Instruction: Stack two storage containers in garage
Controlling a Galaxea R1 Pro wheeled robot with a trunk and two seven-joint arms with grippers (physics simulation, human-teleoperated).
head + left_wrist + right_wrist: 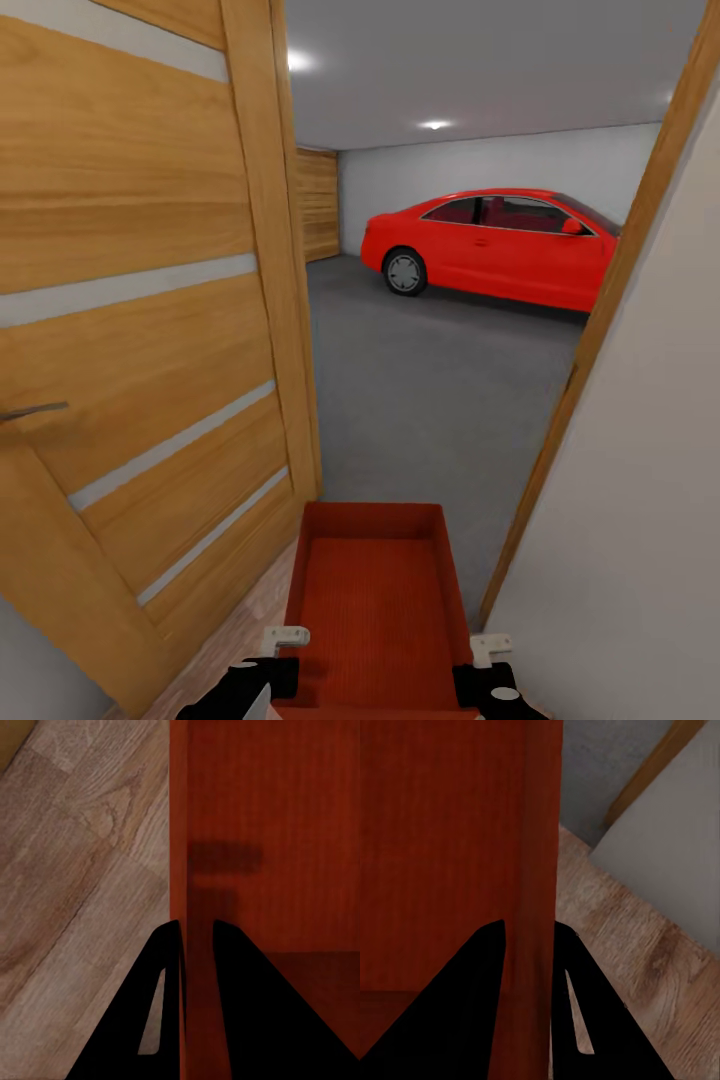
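In the doorway, container (pixel 375 600) between open door (pixel 140 330) and doorframe (pixel 600 330).

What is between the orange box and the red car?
Just bare grey garage floor between the storage container and the red car, in the head view.

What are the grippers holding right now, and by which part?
One orange-red container: left gripper clamps its left wall, right gripper its right wall.

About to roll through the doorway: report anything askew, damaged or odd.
Nothing stands out. The storage container sits level, each side wall pinched by the left end effector and right end effector. The door stands open onto the garage floor.
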